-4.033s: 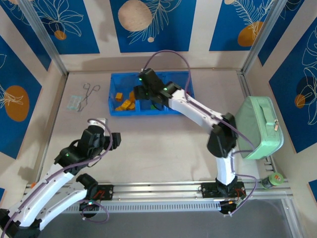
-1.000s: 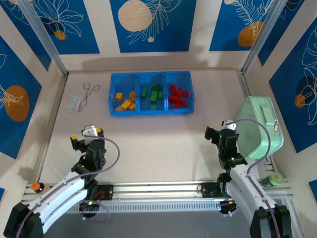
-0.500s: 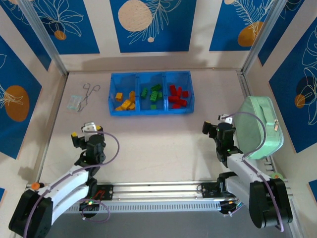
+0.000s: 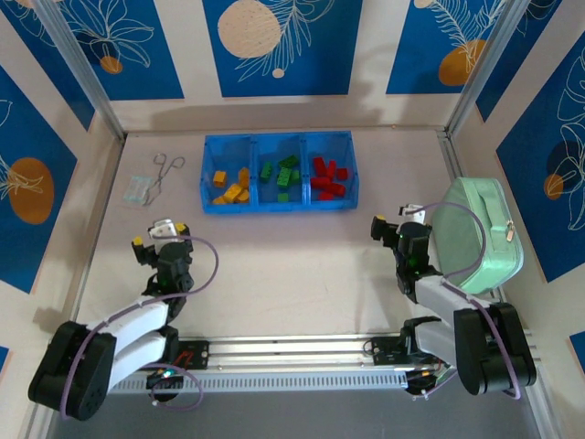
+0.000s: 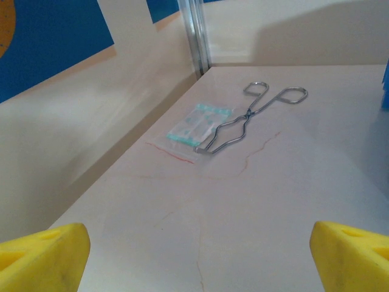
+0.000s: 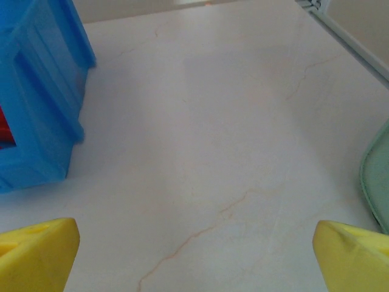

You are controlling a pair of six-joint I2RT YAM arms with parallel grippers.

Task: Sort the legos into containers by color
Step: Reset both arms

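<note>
The containers are three side-by-side compartments of a blue tray (image 4: pixel 208 174) at the table's far middle. Yellow-orange legos (image 4: pixel 230 189) lie in the left compartment, green legos (image 4: pixel 281 175) in the middle one, red legos (image 4: pixel 327 178) in the right one. My left gripper (image 4: pixel 159 235) hovers at the near left, open and empty, its yellow fingertips (image 5: pixel 42 255) wide apart over bare table. At the near right my right gripper (image 4: pixel 398 220) is open and empty too. Its wrist view has the tray's corner (image 6: pixel 42 103) at the left.
Metal forceps (image 4: pixel 164 170) and a small plastic bag (image 4: pixel 138 188) lie at the far left, ahead of the left gripper (image 5: pixel 197 261). A mint-green zippered case (image 4: pixel 480 233) stands at the right edge, close beside the right gripper (image 6: pixel 194 258).
Both arms have folded back toward their bases. The left gripper has shifted slightly away from the near edge, the right one has come back from the tray to beside the case, and both have stayed open. The legos have not moved in the last second.
</note>
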